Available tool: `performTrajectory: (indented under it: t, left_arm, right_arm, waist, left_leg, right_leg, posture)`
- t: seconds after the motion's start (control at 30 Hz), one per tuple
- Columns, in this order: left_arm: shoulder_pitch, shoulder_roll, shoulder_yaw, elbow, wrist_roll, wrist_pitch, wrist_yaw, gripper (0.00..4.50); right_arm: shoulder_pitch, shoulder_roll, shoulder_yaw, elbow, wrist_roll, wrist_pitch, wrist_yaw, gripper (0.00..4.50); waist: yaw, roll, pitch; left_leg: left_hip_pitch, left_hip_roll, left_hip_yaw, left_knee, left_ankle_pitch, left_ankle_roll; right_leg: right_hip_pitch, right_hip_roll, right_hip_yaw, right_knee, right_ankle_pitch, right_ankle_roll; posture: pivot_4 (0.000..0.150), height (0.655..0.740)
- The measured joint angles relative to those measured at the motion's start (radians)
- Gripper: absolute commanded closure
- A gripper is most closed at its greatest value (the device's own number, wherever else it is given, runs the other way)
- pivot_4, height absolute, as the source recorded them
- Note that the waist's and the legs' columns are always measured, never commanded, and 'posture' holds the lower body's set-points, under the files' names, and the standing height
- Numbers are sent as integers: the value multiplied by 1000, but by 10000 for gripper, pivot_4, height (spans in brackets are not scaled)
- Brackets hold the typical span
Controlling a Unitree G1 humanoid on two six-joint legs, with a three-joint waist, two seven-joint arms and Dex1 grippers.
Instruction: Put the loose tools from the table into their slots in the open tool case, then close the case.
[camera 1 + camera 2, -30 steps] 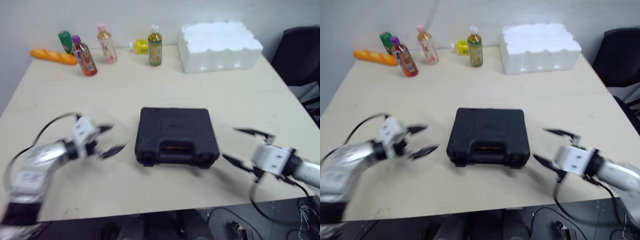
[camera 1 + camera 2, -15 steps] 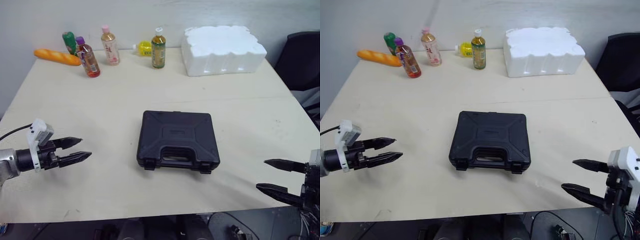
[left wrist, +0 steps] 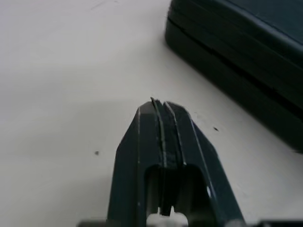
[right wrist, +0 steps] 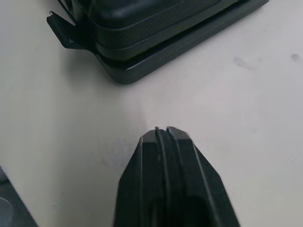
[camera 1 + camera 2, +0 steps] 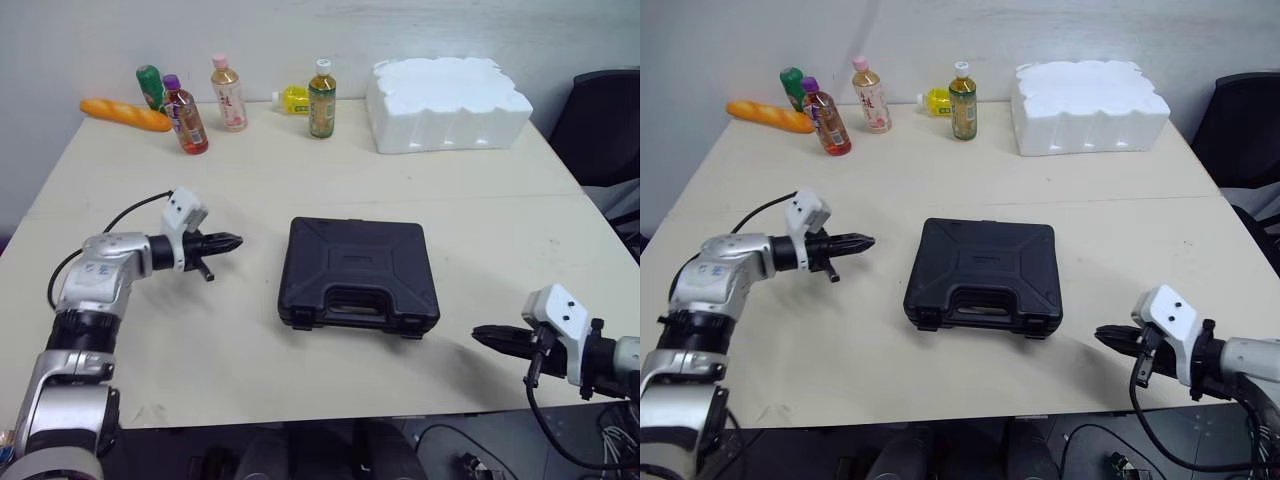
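Observation:
The black tool case [image 5: 358, 274] lies shut in the middle of the table, handle toward me, latches at its front edge. My left gripper [image 5: 233, 241] is shut with nothing in it, hovering a short way left of the case and pointing at it; its pressed-together fingertips [image 3: 160, 105] appear in the left wrist view beside the case's side wall [image 3: 236, 90]. My right gripper [image 5: 480, 335] is shut and empty near the table's front edge, right of the case's front corner [image 4: 118, 71]. I see no loose tools on the table.
Along the far edge stand several drink bottles [image 5: 320, 98], a baguette [image 5: 126, 115] and a white foam block [image 5: 446, 90]. A dark chair [image 5: 605, 120] stands beyond the table's right side. A cable loops from my left wrist.
Both grippers have gone from open to shut. My left gripper has swung in toward the case's left side; my right gripper has moved in and down near the table's front edge. The camera has shifted slightly.

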Motion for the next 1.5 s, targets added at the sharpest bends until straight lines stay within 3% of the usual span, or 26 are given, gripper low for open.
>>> performTrajectory:
  t: [0.43, 0.83, 1.1, 1.3, 1.5]
  left_arm:
    - [-382, -256, -82, 601, 211, -262, 101, 45000]
    - [-513, -369, -75, 825, 302, -394, 175, 45000]
    - [-509, -325, -77, 828, 332, -448, 0, 45000]
    - [-431, -277, -117, 737, 333, -482, -320, 45000]
    - [-411, -268, -117, 688, 333, -476, -356, 45000]
  right_arm:
    - [-145, 1, 150, -34, -33, 50, -5, 44894]
    - [-210, 1, 226, -32, -58, 51, 30, 44894]
    - [-241, 2, 244, 8, -83, 43, 44, 44894]
    - [-218, -37, 188, 50, -112, 26, 73, 44894]
    - [-184, -54, 166, 71, -127, 17, 97, 44894]
  waist:
    - [2, -2, 1]
    - [1, -2, 1]
    - [0, -2, 1]
    - [5, -2, 1]
    - [1, -2, 1]
  left_leg:
    - [-12, -1, 1, 14, -3, 5]
    - [-12, -2, 2, 14, -3, 5]
    - [-11, -2, 4, 14, -1, 1]
    - [-12, -1, 5, 15, -1, 1]
    - [-11, 0, 5, 15, -4, 6]
  right_leg:
    - [-4, 1, -1, 2, 2, 4]
    - [-4, 2, -1, 2, 3, 5]
    - [-5, 1, -1, 2, 3, 5]
    - [-5, 0, 0, 2, 3, 5]
    - [-5, 0, 0, 3, 3, 5]
  posture:
    - [1500, 7383]
    - [1500, 7383]
    - [1500, 7383]
    - [1500, 7383]
    - [1500, 7383]
